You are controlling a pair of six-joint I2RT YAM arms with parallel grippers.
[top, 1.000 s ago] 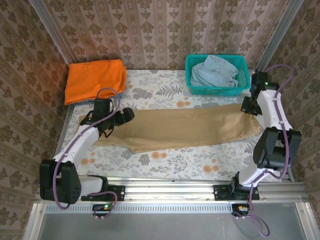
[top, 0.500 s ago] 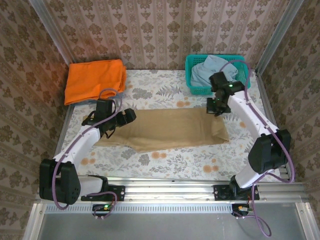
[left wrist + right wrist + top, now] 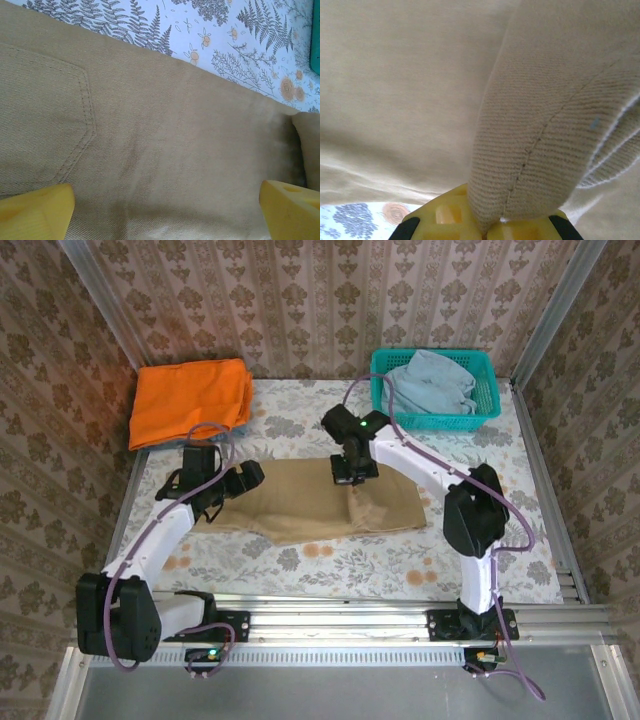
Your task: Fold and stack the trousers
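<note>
- The right gripper point(image 3: 347, 476) is clamped shut on a fold of the trousers point(image 3: 300, 502), just toward 12 o'clock of the desk's middle. In its wrist view a thick, seamed roll of tan cloth rises from between the yellow fingers point(image 3: 445, 215).
- The left gripper point(image 3: 247, 476) is spread wide and grips nothing (its two yellow tips sit in the lower corners of its wrist view). It is poised over the 9 o'clock end of the trousers, where a stitched back pocket point(image 3: 45, 115) shows. Its tips do not touch the cloth.
- The trousers are plain tan and lie across the middle of the desk, running from 9 o'clock toward 3 o'clock. The 3 o'clock part is doubled back over the rest, with its end pinched by the right gripper above the lower layer.
- The desk point(image 3: 330, 420) is covered in a white cloth printed with ferns and small orange flowers.
- An orange garment point(image 3: 190, 400) lies folded flat at 10 o'clock, well apart from the trousers.
- A teal basket point(image 3: 440, 422) stands at 1 o'clock, with a crumpled pale blue garment point(image 3: 430, 380) inside it.
</note>
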